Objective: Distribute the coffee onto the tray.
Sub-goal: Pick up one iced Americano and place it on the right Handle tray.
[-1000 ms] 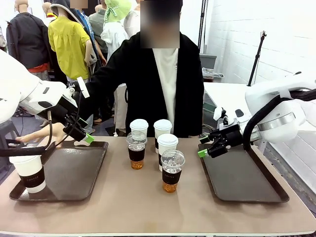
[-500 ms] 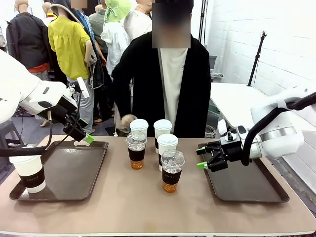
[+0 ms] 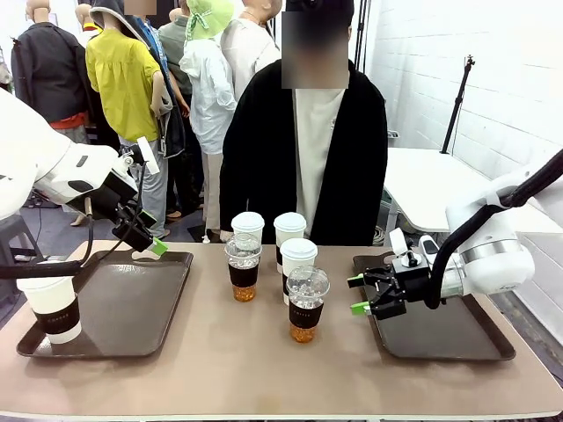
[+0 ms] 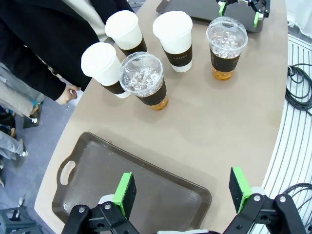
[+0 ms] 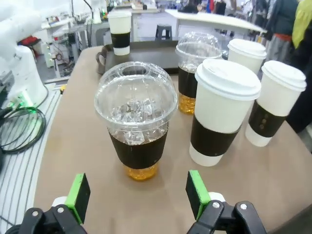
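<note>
The coffee stands mid-table: three white lidded cups (image 3: 289, 230) and two dome-lidded cups of amber drink, one farther back (image 3: 244, 266) and one nearer (image 3: 307, 303). One more sleeved white cup (image 3: 54, 308) sits on the left tray (image 3: 132, 303). My right gripper (image 3: 358, 294) is open at the inner edge of the right tray (image 3: 440, 325), level with the near dome cup (image 5: 136, 122), which stands just beyond its spread fingers (image 5: 138, 192). My left gripper (image 3: 151, 244) hangs open above the left tray's far edge, looking down on tray and cups (image 4: 183, 192).
A person in a black jacket (image 3: 264, 158) stands at the far side of the table, hands off it. The near table strip (image 3: 264, 378) in front of the cups is bare. Cables (image 5: 19, 126) lie on the floor beside the table.
My right gripper has moved lower, closer to the near dome cup. The person pulled a hand back from the left tray and stood upright. The left arm stayed still.
</note>
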`<state>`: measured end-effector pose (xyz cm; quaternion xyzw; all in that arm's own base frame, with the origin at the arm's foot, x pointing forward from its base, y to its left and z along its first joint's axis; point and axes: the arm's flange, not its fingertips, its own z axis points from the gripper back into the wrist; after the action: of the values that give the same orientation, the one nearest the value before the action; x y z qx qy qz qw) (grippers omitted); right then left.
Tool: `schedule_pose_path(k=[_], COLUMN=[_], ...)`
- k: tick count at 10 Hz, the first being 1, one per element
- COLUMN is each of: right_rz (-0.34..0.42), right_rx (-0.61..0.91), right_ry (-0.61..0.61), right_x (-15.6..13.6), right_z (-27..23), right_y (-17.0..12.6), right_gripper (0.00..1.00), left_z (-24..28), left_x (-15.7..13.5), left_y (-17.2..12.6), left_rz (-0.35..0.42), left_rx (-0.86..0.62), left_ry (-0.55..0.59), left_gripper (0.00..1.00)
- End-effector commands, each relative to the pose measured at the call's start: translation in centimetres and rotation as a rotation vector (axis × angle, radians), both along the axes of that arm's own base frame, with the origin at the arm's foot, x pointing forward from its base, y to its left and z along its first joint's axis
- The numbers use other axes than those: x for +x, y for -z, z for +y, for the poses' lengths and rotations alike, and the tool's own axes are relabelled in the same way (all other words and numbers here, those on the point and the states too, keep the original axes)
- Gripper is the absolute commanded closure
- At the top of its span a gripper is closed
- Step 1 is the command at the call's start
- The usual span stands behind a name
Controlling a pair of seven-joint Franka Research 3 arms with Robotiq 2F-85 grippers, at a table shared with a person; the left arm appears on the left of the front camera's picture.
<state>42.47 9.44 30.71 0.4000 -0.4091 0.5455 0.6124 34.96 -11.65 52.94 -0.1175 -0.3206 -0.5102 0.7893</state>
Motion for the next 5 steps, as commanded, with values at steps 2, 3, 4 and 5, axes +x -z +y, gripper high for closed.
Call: schedule_pose_path(k=[2, 3, 4, 5], right_rz=[0.005, 0.005, 0.005, -0.004], right_rx=[-0.016, -0.016, -0.016, -0.003], right_ry=[-0.002, -0.002, -0.002, 0.000], right_x=[-0.07, -0.07, -0.07, 0.01], right_z=[-0.05, -0.05, -0.05, -0.11], right_y=[-0.55, -0.55, -0.55, -0.16], right_gripper=[0.00, 0.00, 0.00, 0.00], left_z=[0.25, 0.25, 0.25, 0.25], left_x=[0.14, 0.14, 0.14, 0.14], left_y=[0.13, 0.13, 0.13, 0.13], left_rz=[0.002, 0.002, 0.002, 0.002], left_rx=[-0.008, -0.008, -0.008, -0.008], left_ry=[0.021, 0.021, 0.021, 0.021], left_gripper=[0.00, 0.00, 0.00, 0.00])
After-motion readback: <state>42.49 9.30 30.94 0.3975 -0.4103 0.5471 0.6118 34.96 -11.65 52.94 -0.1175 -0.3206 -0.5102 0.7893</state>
